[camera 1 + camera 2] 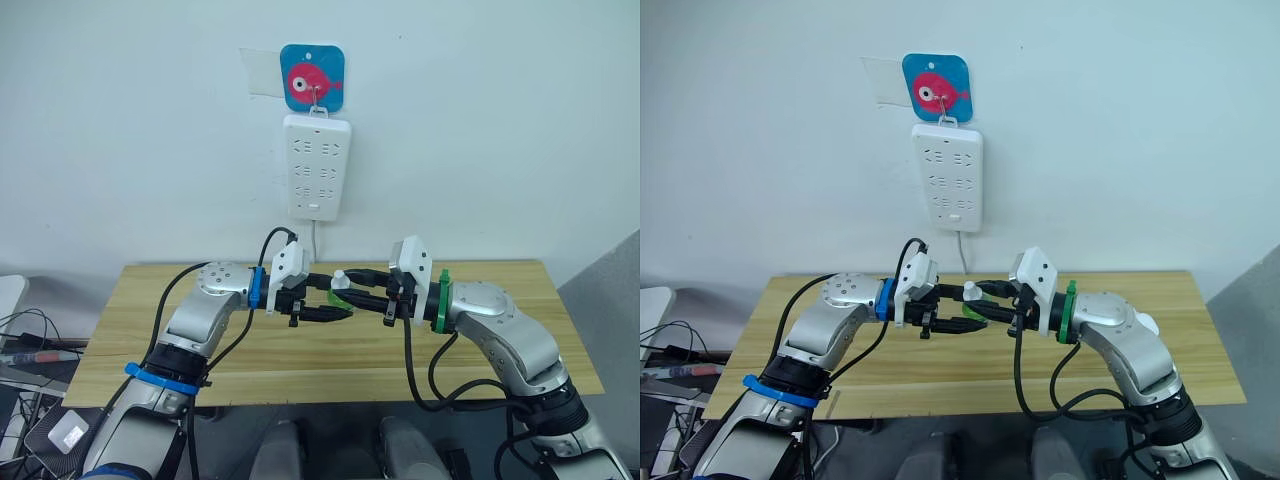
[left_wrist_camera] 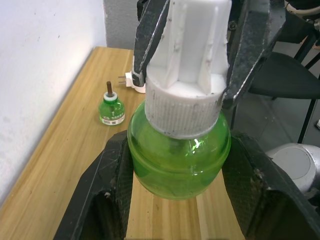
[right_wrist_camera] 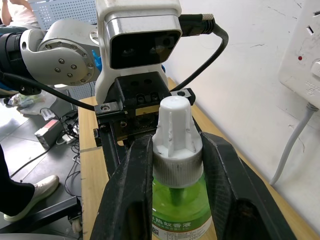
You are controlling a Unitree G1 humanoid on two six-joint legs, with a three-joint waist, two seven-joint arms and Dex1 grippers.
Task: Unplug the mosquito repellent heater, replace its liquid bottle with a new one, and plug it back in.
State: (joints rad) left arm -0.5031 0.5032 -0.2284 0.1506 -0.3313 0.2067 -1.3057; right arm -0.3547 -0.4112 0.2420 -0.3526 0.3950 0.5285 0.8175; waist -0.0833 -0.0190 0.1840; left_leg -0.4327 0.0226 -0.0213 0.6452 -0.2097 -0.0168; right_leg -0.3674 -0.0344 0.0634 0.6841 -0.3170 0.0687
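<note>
Left end effector [image 2: 175, 165] pinching the green refill bottle [image 2: 179, 155] steady, right end effector [image 3: 172, 150] pressed on its white cap [image 3: 173, 131], apparently for unscrewing, above the bench [image 1: 330, 365].

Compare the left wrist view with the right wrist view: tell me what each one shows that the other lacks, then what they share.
Left wrist view alone: a second small green bottle with a bare wick standing on the wooden table, and behind it the mosquito repellent heater lying with its prongs out.

Right wrist view alone: the white power strip on the wall with its cable, and the left arm's wrist camera housing.

Both: the capped green bottle, its white cap pinched by the right pincer and its body clamped by the left pincer.
</note>
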